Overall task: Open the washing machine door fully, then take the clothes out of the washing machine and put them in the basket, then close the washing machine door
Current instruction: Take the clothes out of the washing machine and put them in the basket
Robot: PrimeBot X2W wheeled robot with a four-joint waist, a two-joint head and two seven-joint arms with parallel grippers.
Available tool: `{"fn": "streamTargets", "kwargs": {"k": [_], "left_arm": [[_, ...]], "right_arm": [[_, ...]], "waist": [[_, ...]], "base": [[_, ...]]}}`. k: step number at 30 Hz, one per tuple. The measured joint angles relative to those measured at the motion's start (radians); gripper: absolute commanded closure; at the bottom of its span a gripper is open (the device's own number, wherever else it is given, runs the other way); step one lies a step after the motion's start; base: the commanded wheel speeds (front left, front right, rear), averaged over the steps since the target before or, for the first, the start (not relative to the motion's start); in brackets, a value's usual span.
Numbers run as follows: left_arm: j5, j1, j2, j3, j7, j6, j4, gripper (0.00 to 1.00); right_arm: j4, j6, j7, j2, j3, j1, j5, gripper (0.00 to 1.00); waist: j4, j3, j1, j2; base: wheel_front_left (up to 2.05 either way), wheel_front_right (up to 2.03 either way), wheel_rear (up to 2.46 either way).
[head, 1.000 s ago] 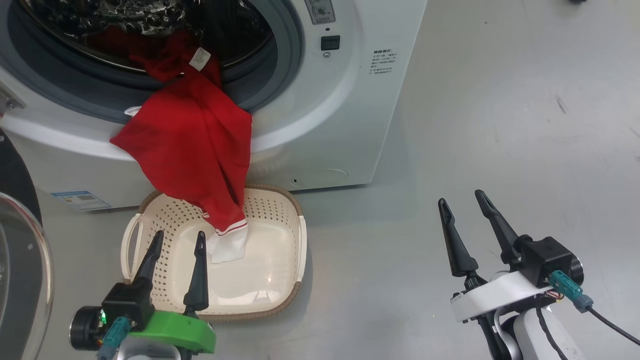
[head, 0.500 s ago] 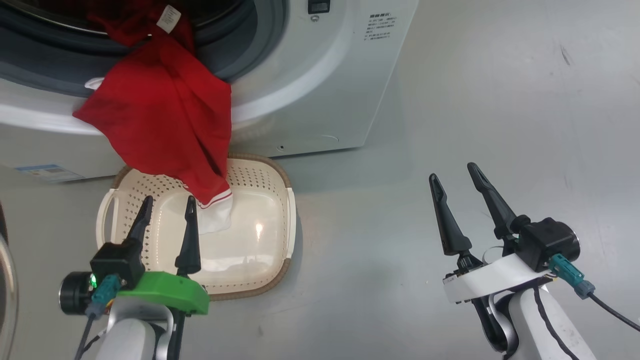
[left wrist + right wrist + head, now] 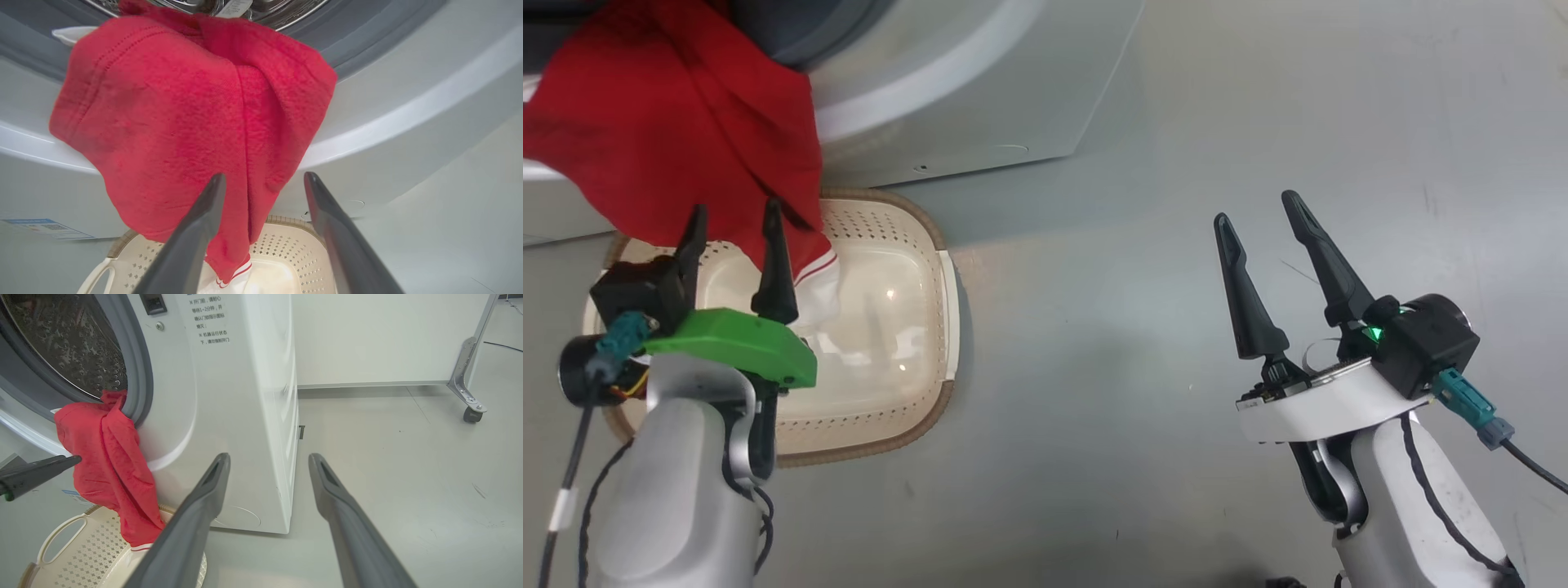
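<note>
At the left of the head view, the green-collared left gripper hovers above the small cream perforated plastic basket with its brown woven-look rim. Its long dark fingers are apart and clamped on nothing. That arm's pale forearm hides the basket's left side and near corner. The bright red fabric garment is cut off by the top edge there. In the left wrist view it drapes over the port's lip, and its upper part is lost inside the perforated steel drum. Its soft, nubbly cloth hangs in folds down the big white front-loading washing machine, and the white-striped hem reaches into the basket. Whether the nearer finger touches the cloth I cannot tell.

The basket stands just beside the machine's glossy front panel, below the grey rubber ring. To the right, the smooth grey floor lies open. The white-collared right gripper hangs over it, well apart from the basket, its fingers spread and holding nothing.
</note>
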Motion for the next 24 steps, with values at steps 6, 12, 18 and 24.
{"fn": "streamTargets", "kwargs": {"k": [6,12,18,24], "left_arm": [[-0.026,-0.095,0.027,0.032,0.033,0.001,0.08,0.0],[-0.034,-0.169,0.037,0.04,0.06,0.001,0.168,0.0],[-0.039,-0.216,0.061,0.066,0.064,0.001,0.223,0.0],[-0.044,-0.261,0.064,0.072,0.063,0.001,0.269,0.58]], "right_arm": [[-0.013,-0.009,0.0,0.0,0.006,-0.038,0.022,0.0],[-0.012,-0.017,0.0,0.0,0.009,-0.043,0.03,0.0],[-0.012,-0.017,0.0,0.0,0.023,-0.057,0.036,0.0],[-0.008,-0.022,0.0,0.0,0.031,-0.059,0.041,0.0]], "waist": [[-0.034,0.059,0.0,0.0],[-0.059,0.095,0.0,0.0],[-0.067,0.104,0.0,0.0],[-0.073,0.105,0.0,0.0]], "base": [[0.0,0.0,0.0],[0.0,0.0,0.0],[0.0,0.0,0.0],[0.0,0.0,0.0]]}}
